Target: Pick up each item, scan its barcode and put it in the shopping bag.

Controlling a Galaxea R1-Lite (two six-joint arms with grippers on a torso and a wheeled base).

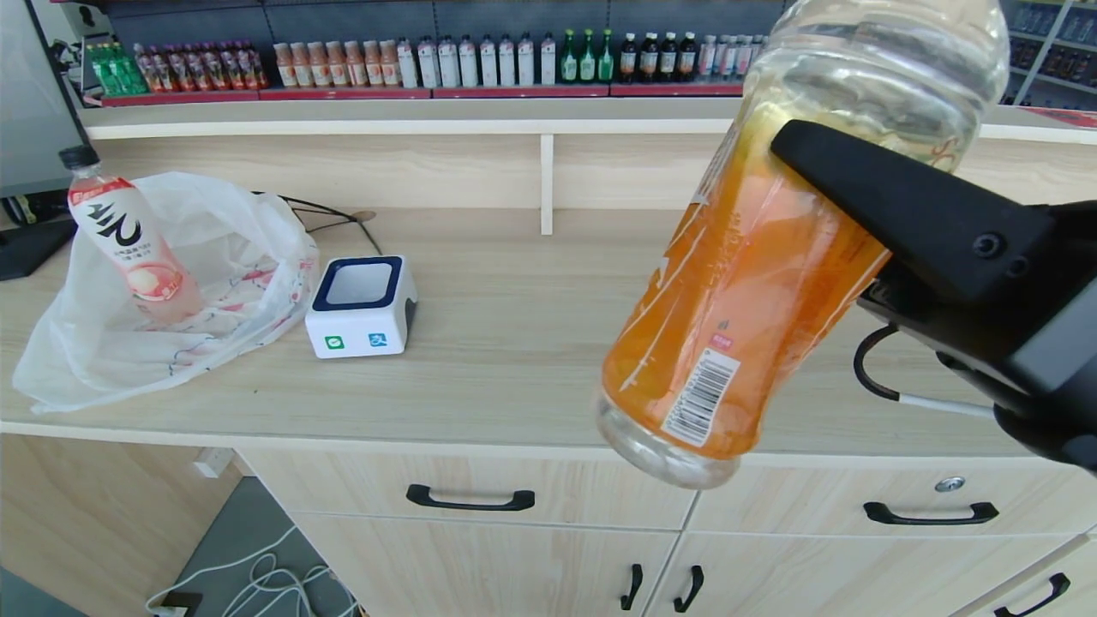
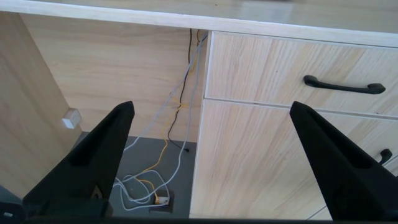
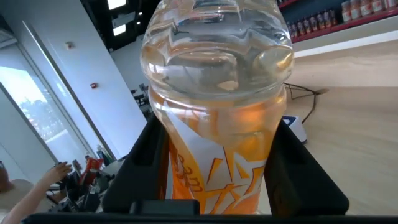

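Note:
My right gripper (image 1: 801, 184) is shut on an orange drink bottle (image 1: 754, 283), held high above the counter's right side and tilted, its base and barcode label (image 1: 698, 396) turned down toward the front. In the right wrist view the same bottle (image 3: 217, 112) stands between the two black fingers (image 3: 146, 165). The white barcode scanner (image 1: 362, 306) with a dark-rimmed window sits on the counter left of centre. A white plastic shopping bag (image 1: 171, 283) lies open at the far left with a pink drink bottle (image 1: 128, 240) standing in it. My left gripper (image 2: 211, 162) hangs open below the counter edge, facing the drawers.
The wooden counter (image 1: 531, 343) has a raised back ledge with an upright divider (image 1: 545, 184). Cables (image 1: 334, 214) run behind the scanner. A dark monitor base (image 1: 30, 244) sits at the far left. Drawers with black handles (image 1: 470, 499) lie under the counter; shelves of bottles (image 1: 480, 60) line the back.

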